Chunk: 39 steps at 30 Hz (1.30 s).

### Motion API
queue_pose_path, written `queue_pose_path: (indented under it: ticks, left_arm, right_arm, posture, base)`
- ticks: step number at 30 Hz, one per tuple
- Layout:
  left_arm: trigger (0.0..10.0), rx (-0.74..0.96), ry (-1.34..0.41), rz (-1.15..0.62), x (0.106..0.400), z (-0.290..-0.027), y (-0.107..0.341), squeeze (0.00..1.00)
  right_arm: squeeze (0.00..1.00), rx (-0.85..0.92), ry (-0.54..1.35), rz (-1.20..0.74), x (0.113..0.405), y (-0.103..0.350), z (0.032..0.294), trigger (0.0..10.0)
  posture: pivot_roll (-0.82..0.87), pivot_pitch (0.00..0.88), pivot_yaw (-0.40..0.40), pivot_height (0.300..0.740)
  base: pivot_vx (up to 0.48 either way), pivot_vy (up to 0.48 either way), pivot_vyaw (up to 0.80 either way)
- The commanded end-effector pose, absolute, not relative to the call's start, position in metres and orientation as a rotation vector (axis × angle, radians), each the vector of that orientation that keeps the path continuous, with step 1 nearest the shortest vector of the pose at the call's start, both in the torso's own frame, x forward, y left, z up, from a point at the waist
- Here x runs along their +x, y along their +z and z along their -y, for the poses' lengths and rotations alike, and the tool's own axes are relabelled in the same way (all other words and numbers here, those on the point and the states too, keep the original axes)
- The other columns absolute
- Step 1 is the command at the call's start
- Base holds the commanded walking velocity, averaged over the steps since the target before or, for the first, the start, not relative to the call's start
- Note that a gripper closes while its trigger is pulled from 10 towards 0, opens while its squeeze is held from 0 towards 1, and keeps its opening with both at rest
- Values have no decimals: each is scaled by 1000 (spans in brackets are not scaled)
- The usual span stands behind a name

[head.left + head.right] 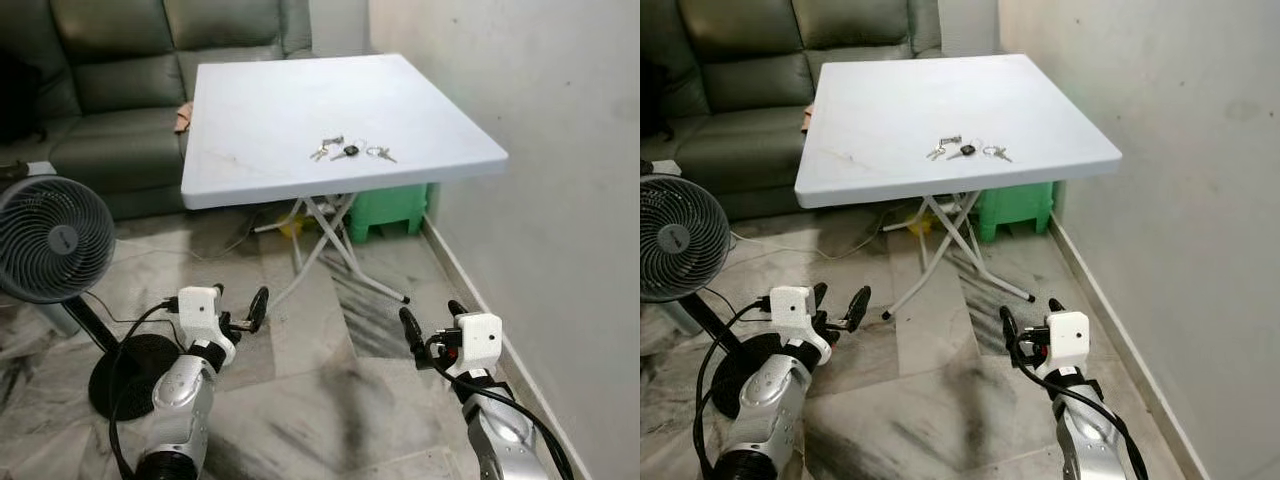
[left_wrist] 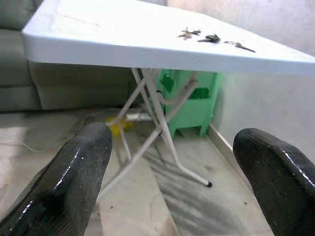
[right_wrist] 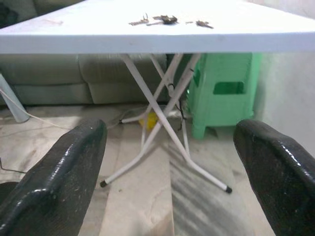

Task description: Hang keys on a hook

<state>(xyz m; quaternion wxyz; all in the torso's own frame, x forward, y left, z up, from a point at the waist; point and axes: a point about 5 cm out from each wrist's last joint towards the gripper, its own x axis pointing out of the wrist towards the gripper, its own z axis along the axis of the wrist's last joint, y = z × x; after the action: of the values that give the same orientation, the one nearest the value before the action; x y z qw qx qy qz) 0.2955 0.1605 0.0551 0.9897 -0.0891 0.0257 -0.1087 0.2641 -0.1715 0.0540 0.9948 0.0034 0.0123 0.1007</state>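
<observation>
- Keys (image 1: 348,151) lie in a loose cluster on the white table (image 1: 260,110), near its front edge.
- Left tool (image 1: 240,318) and right tool (image 1: 428,325) hang at about table-top height before the table, both spread wide, holding nothing.
- Judged step: approach; next, close in and reach for the keys.

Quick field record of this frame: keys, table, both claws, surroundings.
keys: bunch of keys lying on the table, toward its near right part
table: white folding table, crossed legs, beside the wall
left claw: open, at about table-top height, short of the table
right claw: open, at about table-top height, short of the table
hook: not seen
surroundings: sofa behind, fan at left, green stool under the table
</observation>
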Motion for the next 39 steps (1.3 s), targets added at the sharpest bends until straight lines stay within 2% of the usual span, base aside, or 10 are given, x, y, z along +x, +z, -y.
queue_pose_path:
  ticks: [1,23,39]
  left_arm:
    - [10000,-173,-212,-50,297,-163,58,0]
    - [10000,-157,-244,-61,295,-154,62,0]
    - [10000,-154,-241,-60,293,-151,61,0]
  right_arm:
    - [0,10,214,-21,266,58,169,10000]
    - [0,-13,234,-32,268,61,165,10000]
    - [0,-35,277,-46,271,61,163,10000]
  posture:
    - [-43,0,33,740]
    - [-36,0,33,740]
    - [-13,0,12,740]
  base:
    - [469,0,0]
    - [463,0,0]
    - [454,0,788]
